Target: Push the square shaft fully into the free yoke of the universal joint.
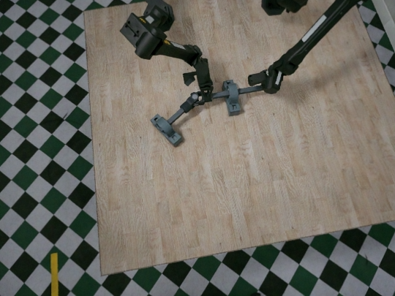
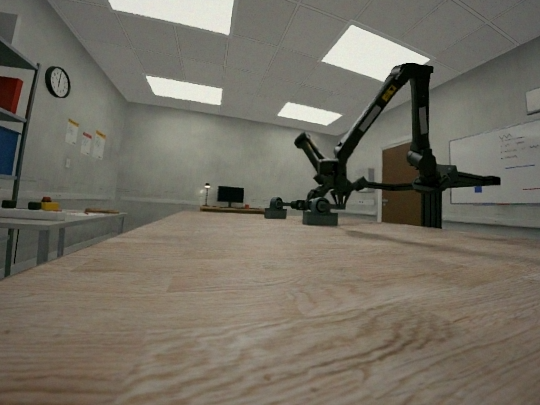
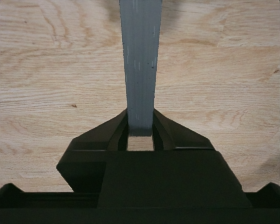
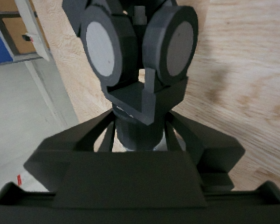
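The grey square shaft (image 1: pixel 249 88) lies level and runs through a grey bearing block (image 1: pixel 232 98) toward the universal joint (image 1: pixel 194 99). My left gripper (image 1: pixel 264 85), on the right in the top view, is shut on the shaft's outer end; the left wrist view shows the shaft (image 3: pixel 140 60) between the fingers. My right gripper (image 1: pixel 205 94) is shut on the free yoke; the right wrist view shows the yoke (image 4: pixel 137 55) with its two round ears above the fingers. How deep the shaft sits in the yoke is hidden.
The joint's other shaft slopes down to a second bearing block (image 1: pixel 167 129) at the front left. Both blocks stand on the wooden table top (image 1: pixel 234 163). In the exterior view the assembly (image 2: pixel 305 205) shows far away.
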`<state>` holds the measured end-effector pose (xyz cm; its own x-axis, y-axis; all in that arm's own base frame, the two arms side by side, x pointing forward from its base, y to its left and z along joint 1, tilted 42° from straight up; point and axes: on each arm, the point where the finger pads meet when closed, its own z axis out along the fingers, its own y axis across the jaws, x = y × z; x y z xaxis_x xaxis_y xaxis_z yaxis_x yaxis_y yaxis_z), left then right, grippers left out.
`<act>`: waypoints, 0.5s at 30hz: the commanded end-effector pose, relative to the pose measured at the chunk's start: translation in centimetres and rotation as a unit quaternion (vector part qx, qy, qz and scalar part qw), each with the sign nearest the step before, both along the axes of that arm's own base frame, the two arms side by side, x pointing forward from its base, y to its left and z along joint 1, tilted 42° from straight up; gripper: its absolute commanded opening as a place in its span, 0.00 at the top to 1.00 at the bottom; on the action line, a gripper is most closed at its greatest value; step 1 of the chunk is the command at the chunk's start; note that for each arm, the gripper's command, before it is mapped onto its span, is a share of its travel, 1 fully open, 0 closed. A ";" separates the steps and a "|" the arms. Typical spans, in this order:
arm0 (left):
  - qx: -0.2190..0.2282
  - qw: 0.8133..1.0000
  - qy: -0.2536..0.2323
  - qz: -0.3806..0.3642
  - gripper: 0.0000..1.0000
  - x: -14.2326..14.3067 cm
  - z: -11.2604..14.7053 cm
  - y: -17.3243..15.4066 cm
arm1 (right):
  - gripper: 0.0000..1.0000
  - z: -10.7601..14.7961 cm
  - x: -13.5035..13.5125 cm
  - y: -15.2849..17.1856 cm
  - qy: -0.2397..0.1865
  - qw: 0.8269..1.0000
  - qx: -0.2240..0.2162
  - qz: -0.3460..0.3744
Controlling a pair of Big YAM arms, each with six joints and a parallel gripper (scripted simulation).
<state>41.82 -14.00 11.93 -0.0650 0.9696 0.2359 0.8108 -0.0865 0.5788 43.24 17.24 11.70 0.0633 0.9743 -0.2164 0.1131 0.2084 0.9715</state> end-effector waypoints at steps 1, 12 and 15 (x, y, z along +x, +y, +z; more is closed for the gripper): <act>-0.002 1.000 -0.004 -0.001 0.82 0.8 0.3 0.4 | 0.53 0.2 -0.3 0.0 -0.001 1.000 0.002 0.002; 0.001 0.999 -0.031 -0.014 0.82 0.6 0.3 -0.2 | 0.53 0.2 -0.3 0.0 -0.001 1.000 0.002 0.002; 0.001 0.999 -0.031 -0.014 0.82 0.6 0.3 -0.2 | 0.53 0.1 -0.4 0.0 -0.001 1.000 -0.005 0.003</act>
